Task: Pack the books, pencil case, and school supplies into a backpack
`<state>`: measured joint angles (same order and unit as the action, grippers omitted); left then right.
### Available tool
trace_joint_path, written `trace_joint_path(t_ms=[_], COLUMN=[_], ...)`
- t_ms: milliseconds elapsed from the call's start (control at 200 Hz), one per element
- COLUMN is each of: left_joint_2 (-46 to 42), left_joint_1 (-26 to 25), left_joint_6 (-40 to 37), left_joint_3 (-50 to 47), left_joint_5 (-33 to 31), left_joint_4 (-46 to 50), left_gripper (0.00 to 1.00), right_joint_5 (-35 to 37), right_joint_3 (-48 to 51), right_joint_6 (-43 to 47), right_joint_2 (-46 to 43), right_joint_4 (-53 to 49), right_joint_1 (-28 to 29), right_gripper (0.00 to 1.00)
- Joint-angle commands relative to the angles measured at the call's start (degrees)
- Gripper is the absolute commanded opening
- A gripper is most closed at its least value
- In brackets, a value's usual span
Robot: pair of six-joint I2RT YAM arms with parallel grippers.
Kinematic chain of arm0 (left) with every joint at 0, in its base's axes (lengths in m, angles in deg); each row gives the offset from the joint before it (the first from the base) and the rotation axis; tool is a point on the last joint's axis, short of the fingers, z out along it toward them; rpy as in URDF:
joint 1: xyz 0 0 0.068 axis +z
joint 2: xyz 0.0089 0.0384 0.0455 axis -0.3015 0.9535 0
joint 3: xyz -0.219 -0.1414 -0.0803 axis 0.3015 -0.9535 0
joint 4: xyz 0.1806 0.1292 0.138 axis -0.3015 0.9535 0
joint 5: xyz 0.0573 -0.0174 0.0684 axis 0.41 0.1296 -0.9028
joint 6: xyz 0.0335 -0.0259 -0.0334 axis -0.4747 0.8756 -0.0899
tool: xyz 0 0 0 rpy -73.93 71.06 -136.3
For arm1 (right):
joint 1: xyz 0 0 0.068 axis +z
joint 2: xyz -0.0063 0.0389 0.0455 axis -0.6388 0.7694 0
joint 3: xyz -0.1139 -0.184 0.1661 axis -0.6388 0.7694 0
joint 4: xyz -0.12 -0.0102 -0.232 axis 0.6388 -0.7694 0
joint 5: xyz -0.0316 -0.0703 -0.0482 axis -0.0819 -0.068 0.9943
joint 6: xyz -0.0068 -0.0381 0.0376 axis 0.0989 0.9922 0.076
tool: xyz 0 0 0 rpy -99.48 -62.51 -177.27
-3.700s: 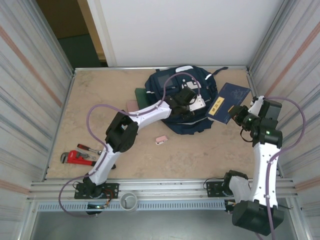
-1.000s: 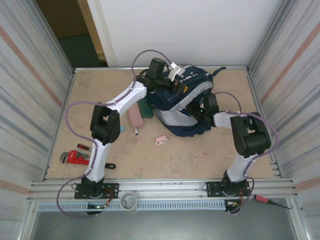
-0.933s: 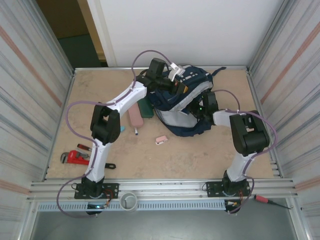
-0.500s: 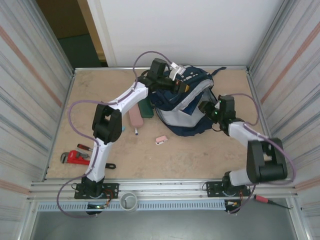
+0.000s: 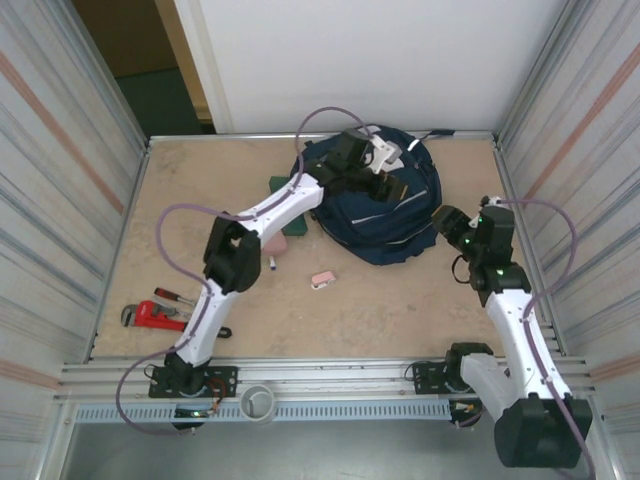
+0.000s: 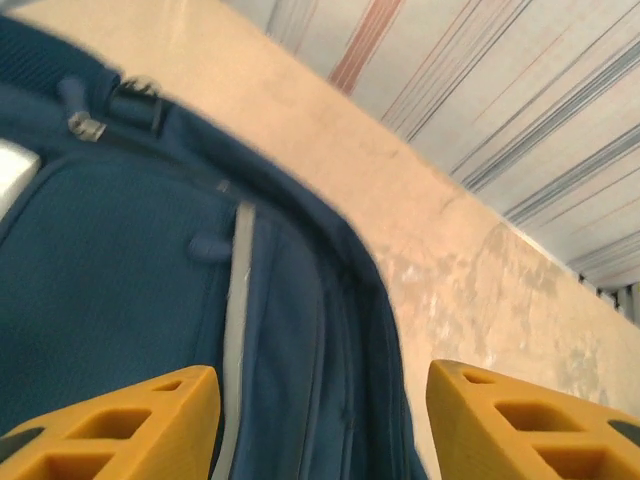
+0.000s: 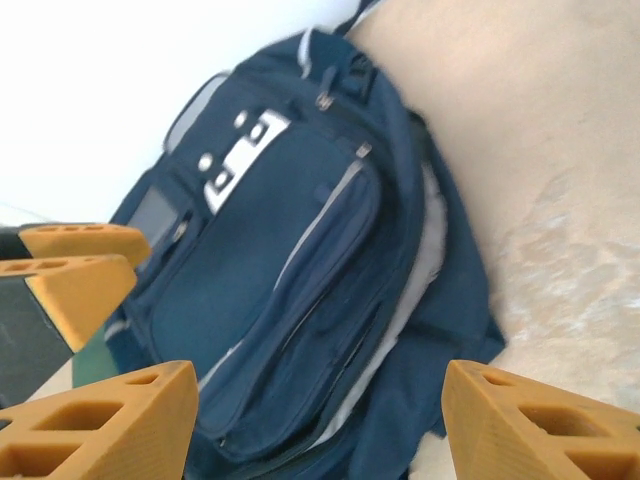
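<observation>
The navy backpack (image 5: 380, 205) lies flat at the back of the table, its flap down. My left gripper (image 5: 388, 170) hovers open over its top edge, and the yellow fingertips (image 6: 110, 425) straddle blue fabric (image 6: 290, 330) without holding it. My right gripper (image 5: 445, 220) stands open just right of the backpack (image 7: 290, 260), nothing between its fingers. A dark green book (image 5: 285, 190) lies left of the backpack, partly under the left arm. The pink pencil case (image 5: 272, 243) peeks out beside that arm. A white marker (image 5: 272, 264) and a pink eraser (image 5: 322, 279) lie in front.
A red pipe wrench (image 5: 150, 315), a small red-handled tool (image 5: 178, 296) and a black spanner (image 5: 220, 332) lie at the front left. Corrugated walls close in both sides. In the right wrist view the left gripper's yellow fingers (image 7: 80, 270) show in front of the backpack.
My left gripper opened and let go of the backpack's flap, which dropped shut. My right gripper drew out of the backpack to the right and opened wider.
</observation>
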<state>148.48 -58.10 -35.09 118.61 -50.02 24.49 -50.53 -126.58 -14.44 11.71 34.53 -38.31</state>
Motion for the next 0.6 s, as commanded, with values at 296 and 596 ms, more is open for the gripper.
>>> trace_joint_path(t_ms=[296, 596], left_joint_2=[-14.04, -6.66], left_joint_1=[18.86, 19.02], left_joint_6=[8.39, 7.59], left_joint_3=[-26.86, -26.81], left_joint_5=[-7.39, -4.99], left_joint_4=[-4.38, -0.05], left_gripper=[0.66, 0.64], right_joint_5=[-2.88, -3.27], right_joint_3=[-10.41, -11.29], right_joint_6=[5.34, 5.15], right_joint_2=[29.47, 36.13], right_joint_4=[2.68, 3.91], right_joint_1=[20.15, 19.36], right_gripper=[0.63, 0.63])
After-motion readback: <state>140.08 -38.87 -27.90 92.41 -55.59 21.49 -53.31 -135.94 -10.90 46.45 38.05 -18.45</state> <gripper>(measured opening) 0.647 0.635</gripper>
